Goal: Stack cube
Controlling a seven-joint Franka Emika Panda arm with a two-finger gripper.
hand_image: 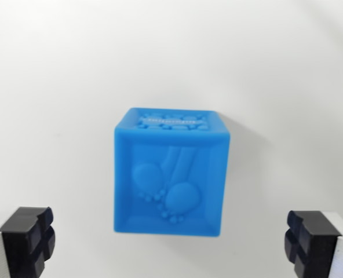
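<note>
one blue cube (170,171) mid-frame on white tabletop (55,87), slightly blurred; claw (170,243) wide open, empty, fingertips (26,237) at bottom corners.

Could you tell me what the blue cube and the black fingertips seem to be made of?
Blue cube: probably soft matte plastic or rubber, going by its moulded raised shapes and lack of glare. Black fingertips: likely hard plastic, blocky and dull, possibly printed.

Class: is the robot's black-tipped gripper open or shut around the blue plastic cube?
Open. The gripper has its fingertips spread wide at the frame's corners, with the blue plastic cube untouched between them.
</note>
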